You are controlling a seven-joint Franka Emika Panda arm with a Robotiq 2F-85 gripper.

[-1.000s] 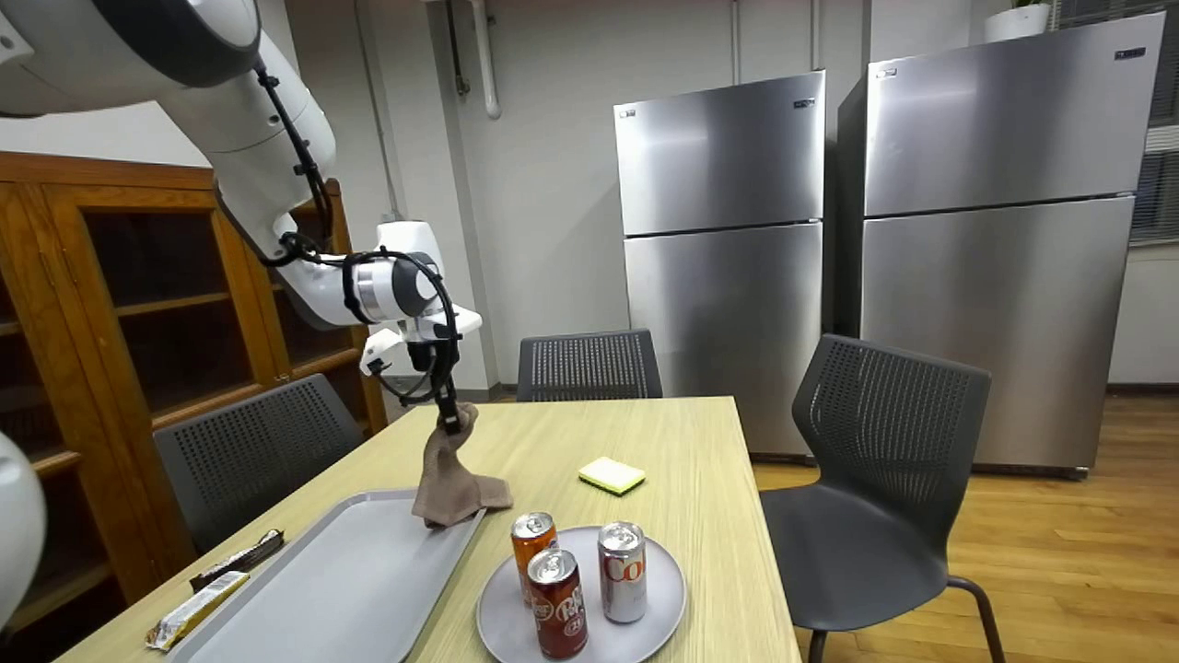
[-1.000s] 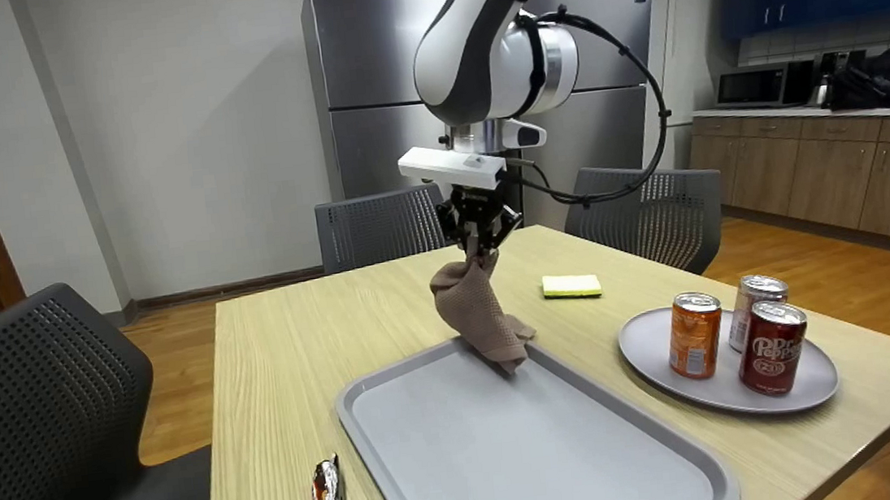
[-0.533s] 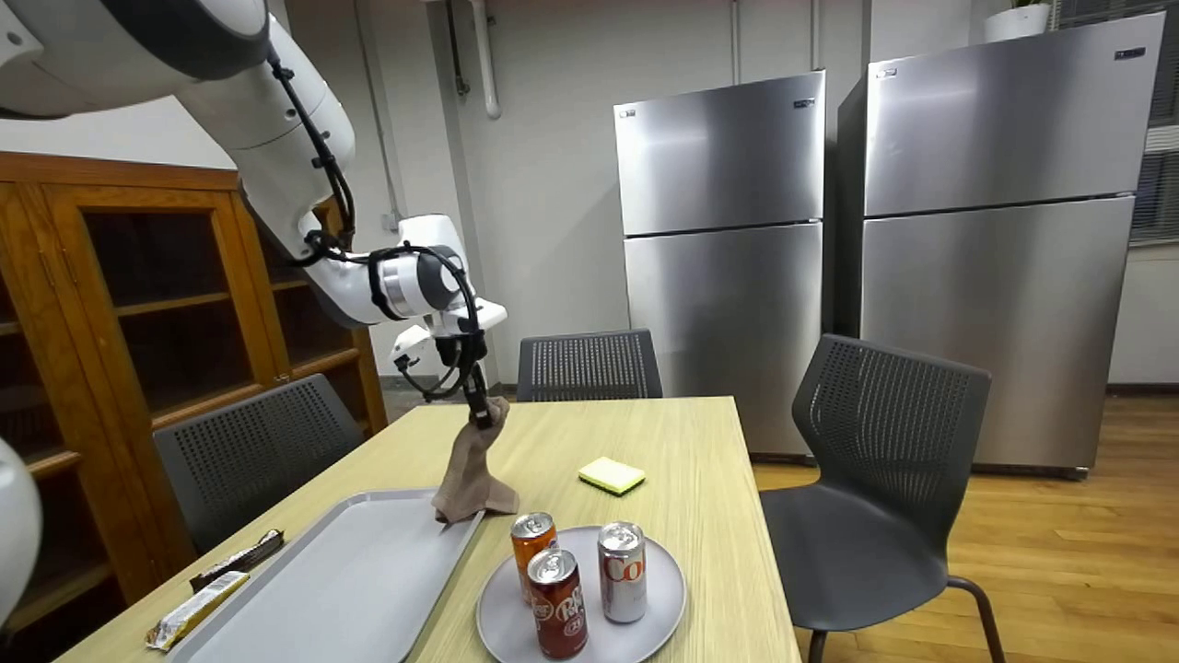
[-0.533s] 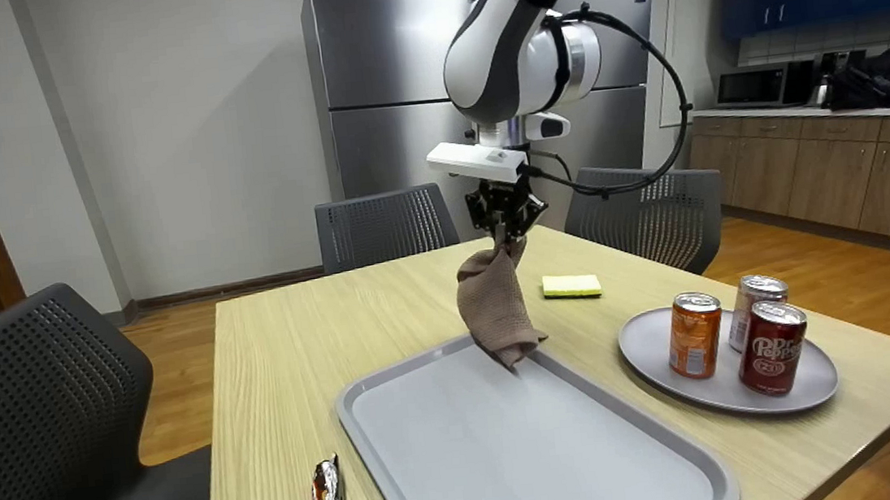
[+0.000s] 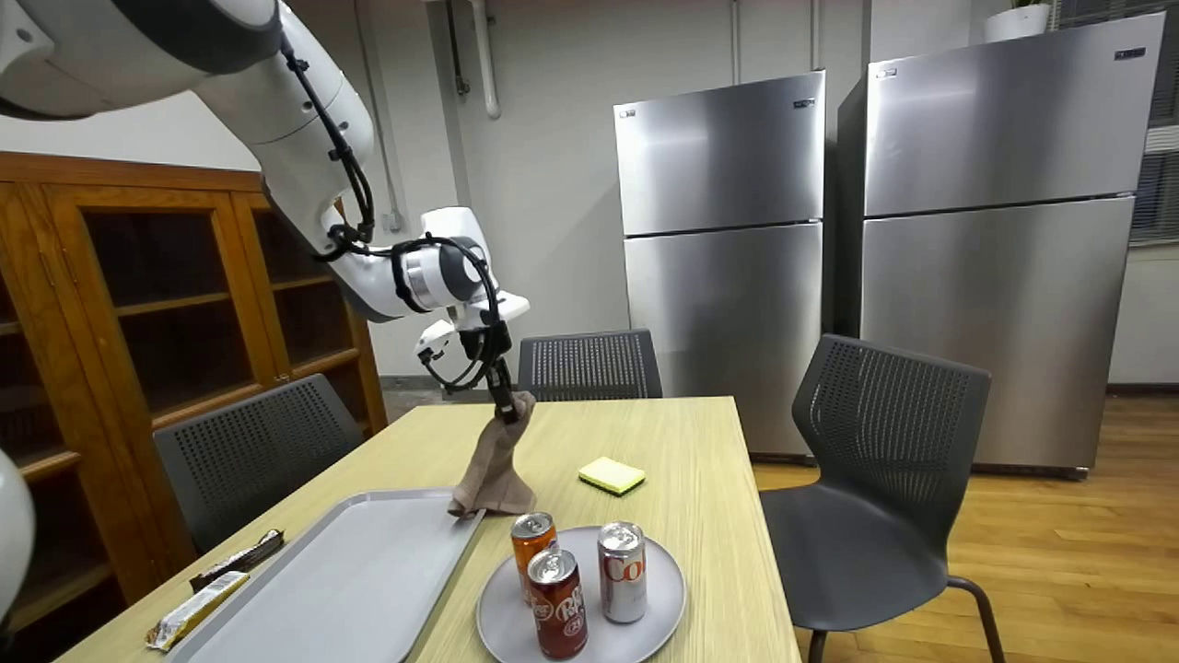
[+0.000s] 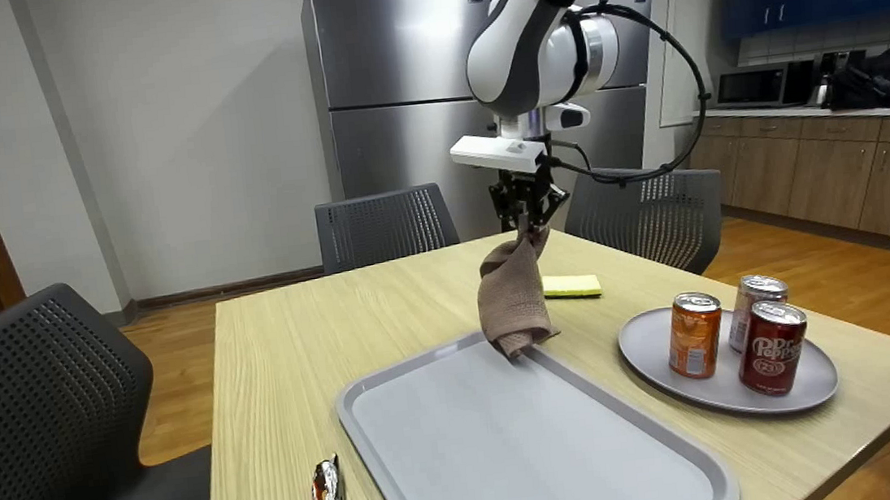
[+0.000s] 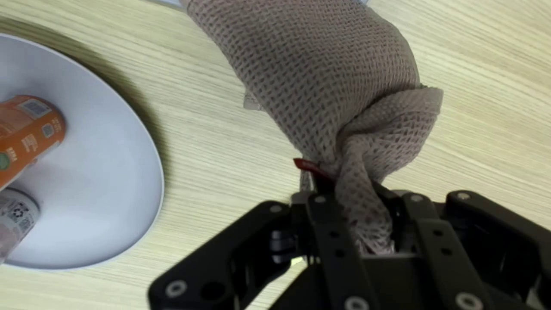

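Gripper [image 7: 351, 185]: 2 fingers pressed onto a bunched fold of the cloth [image 6: 514, 300], pinching it near its upper end.
Cloth: brown, waffle-woven, hangs from the pinch; lower end at 1 corner of the tray [image 6: 528, 438]; cannot tell whether it touches the rim.
Sponge [image 5: 612, 472]: yellow, flat on the table [image 5: 686, 433], near the cloth, apart from it in an exterior view.
Plate [image 7: 112, 172]: beside the tray, 3 cans [image 5: 623, 573] standing on it.
Grip, judged: hold the pinch firm; the fabric looks soft and could slip if the squeeze eases.
Tray rim, judged: a little height would let the hem clear it without snagging.
Pace, judged: small, slow moves limit swing.
Cans, judged: easiest things to knock; give the hanging end ample room from them.
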